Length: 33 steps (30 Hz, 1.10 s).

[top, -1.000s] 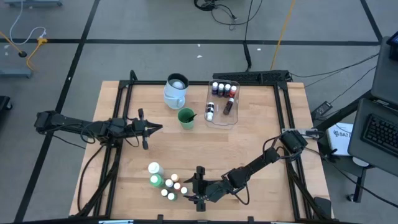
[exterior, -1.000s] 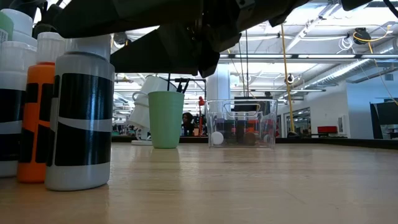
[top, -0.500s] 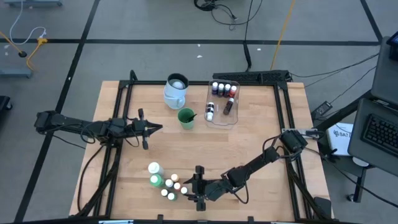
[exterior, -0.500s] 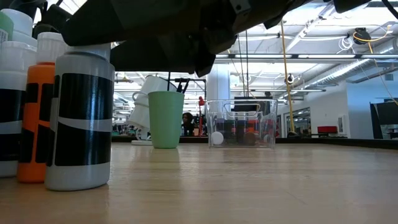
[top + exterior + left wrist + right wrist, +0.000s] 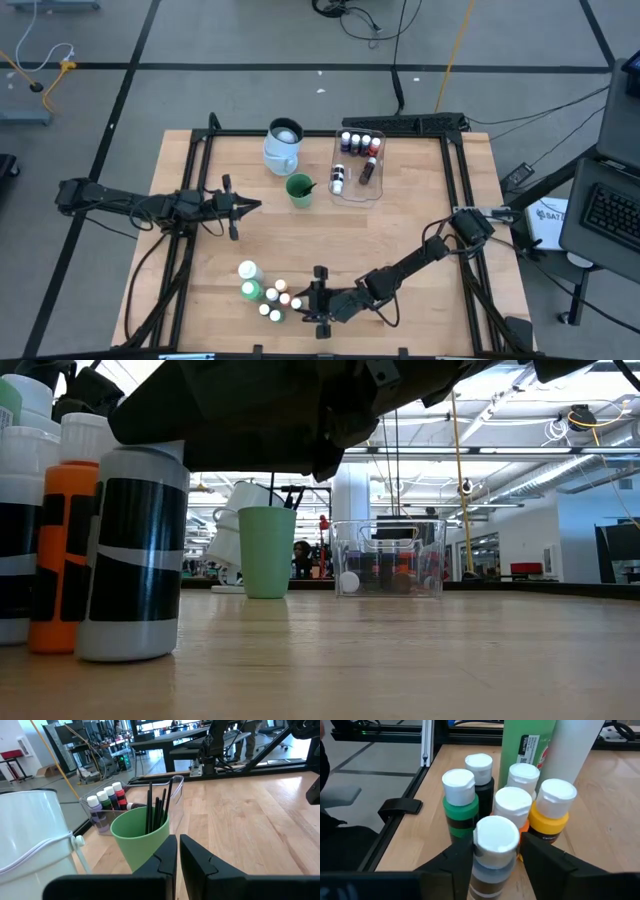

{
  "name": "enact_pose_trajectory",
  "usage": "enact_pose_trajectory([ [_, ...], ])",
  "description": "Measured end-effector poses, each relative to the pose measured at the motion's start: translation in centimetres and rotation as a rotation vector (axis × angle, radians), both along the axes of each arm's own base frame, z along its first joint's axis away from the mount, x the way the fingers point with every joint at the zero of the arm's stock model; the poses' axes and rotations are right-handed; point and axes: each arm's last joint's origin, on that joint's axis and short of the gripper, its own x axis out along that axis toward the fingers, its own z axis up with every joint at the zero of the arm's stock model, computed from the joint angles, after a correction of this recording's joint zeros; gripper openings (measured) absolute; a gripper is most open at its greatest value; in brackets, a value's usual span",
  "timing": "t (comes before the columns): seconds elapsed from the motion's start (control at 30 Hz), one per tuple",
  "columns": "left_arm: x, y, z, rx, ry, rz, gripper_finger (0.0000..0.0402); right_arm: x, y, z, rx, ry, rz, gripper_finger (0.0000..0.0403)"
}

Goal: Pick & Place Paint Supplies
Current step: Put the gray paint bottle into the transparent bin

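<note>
Closing in: right gripper point(image 5: 492, 851) stood low at the table's near edge, its jaws partly open on either side of a white-capped grey bottle point(image 5: 491, 855), the fingers point(image 5: 451, 860) close to or just touching its sides.
Grip: from an onlooker's spot it could not be told whether the bottle was yet firmly held; it stood on the table point(image 5: 400, 240).
Doing it well: squeeze just below the cap, keep the bottle upright, lift straight up.
Risk: neighbouring bottles, one green point(image 5: 461, 807) and one yellow point(image 5: 551, 815), crowded just beside.
Supplies: the cluster point(image 5: 270, 293) sat well apart from the clear tub point(image 5: 358, 167).
Left gripper point(image 5: 258, 206): closed, empty, waiting near the green cup point(image 5: 141, 837) of brushes point(image 5: 159, 810).
</note>
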Motion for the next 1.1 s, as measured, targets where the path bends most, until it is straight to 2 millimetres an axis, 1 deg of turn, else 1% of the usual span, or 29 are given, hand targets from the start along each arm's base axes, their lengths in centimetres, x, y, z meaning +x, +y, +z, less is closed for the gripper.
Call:
enact_pose_trajectory([
  [0.2, 0.0, 0.0, 0.0, 0.001, 0.001, 0.000, 0.0026, 0.0, 0.0, 0.0, -0.015, -0.001, 0.006, 0.0106],
  [0.3, 0.0, 0.0, 0.0, 0.001, 0.001, 0.000, 0.0026, 0.0, 0.0, 0.0, -0.019, -0.004, 0.013, 0.0104],
  [0.4, 0.0, 0.0, 0.0, 0.002, 0.004, 0.000, 0.0026, -0.2, 0.0, 1.1, -0.018, -0.016, 0.059, 0.0104],
  [0.6, 0.0, 0.0, -0.1, 0.012, 0.010, -0.001, 0.0026, -1.2, -0.5, 5.7, -0.019, -0.065, 0.101, 0.0108],
  [0.73, 0.0, 0.0, -0.1, 0.012, 0.010, -0.001, 0.0026, -3.1, -1.6, 10.4, -0.080, -0.088, 0.081, 0.0107],
  [0.87, 0.0, 0.0, -0.1, 0.012, 0.011, -0.001, 0.0026, -5.7, -4.1, 15.0, -0.225, -0.092, -0.088, 0.0105],
  [1.03, 0.0, 0.0, -0.1, 0.012, 0.011, -0.001, 0.0026, -8.3, -8.1, 19.6, -0.314, -0.122, -0.296, 0.0109],
  [1.1, 0.0, 0.0, -0.1, 0.012, 0.011, -0.001, 0.0026, -9.0, -10.0, 20.9, -0.330, -0.125, -0.361, 0.0109],
])
